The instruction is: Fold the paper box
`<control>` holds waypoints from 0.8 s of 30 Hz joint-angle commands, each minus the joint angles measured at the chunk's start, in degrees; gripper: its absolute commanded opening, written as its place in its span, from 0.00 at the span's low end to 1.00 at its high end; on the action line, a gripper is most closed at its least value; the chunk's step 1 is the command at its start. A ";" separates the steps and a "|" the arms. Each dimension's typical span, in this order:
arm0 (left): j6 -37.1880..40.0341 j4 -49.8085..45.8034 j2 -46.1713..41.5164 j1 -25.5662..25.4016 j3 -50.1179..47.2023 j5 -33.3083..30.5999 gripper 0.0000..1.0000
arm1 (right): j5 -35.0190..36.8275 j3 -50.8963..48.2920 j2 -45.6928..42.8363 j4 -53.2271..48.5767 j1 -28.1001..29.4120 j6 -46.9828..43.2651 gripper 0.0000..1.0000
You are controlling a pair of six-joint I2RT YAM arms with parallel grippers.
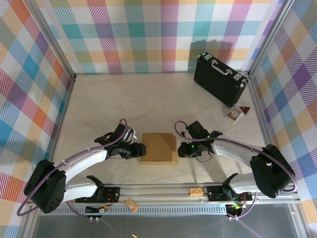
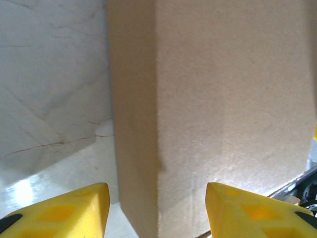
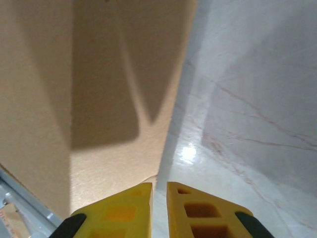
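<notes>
A: Starting at the left: spotting the left gripper [image 1: 142, 150] lying low at nine o'clock of the paper box [image 1: 158, 148], pointing toward three o'clock.

B: Agreeing. Seeing its yellow fingers [image 2: 74, 210] standing spread in the left wrist view, framing an upright corner of the brown cardboard without pinching it.

A: Touching the box?

B: Cannot tell. Looking just beside it from above.

A: Placing the box itself near the middle of the table [image 1: 124, 104], toward six o'clock, between both grippers. Reading it as a squat square shape, showing a darker slanted patch near its two o'clock corner.

B: Moving to three o'clock of the box: finding the right gripper [image 1: 181, 149] just beside that edge.

A: Seeing its fingers [image 3: 198, 208] pressed nearly together in the right wrist view, leaving a thin slit, with the cardboard's edge running down to the tips. Cannot tell whether any cardboard is caught there.

B: Farther off, between one and two o'clock: noting the black case [image 1: 220, 79] lying well apart from the box, and two small cards [image 1: 233, 114] just beside it at its five o'clock.
</notes>
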 commanded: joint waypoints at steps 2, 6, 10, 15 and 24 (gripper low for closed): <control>-2.04 4.10 0.44 -0.69 -1.60 2.35 0.54 | -2.75 -1.29 0.78 2.93 1.17 2.54 0.16; -2.46 6.15 0.84 -0.95 -2.59 2.14 0.54 | -3.39 -2.32 1.66 5.00 1.51 3.31 0.14; -2.59 6.67 0.46 -1.66 -3.21 2.10 0.53 | -5.61 -2.10 4.22 7.30 2.36 4.01 0.14; -3.96 8.71 -0.03 -2.44 -4.18 2.77 0.51 | -7.95 -2.09 5.94 11.38 3.62 6.05 0.14; -6.64 12.78 0.16 -4.68 -5.52 3.55 0.51 | -12.37 -1.62 8.70 18.27 5.00 10.60 0.13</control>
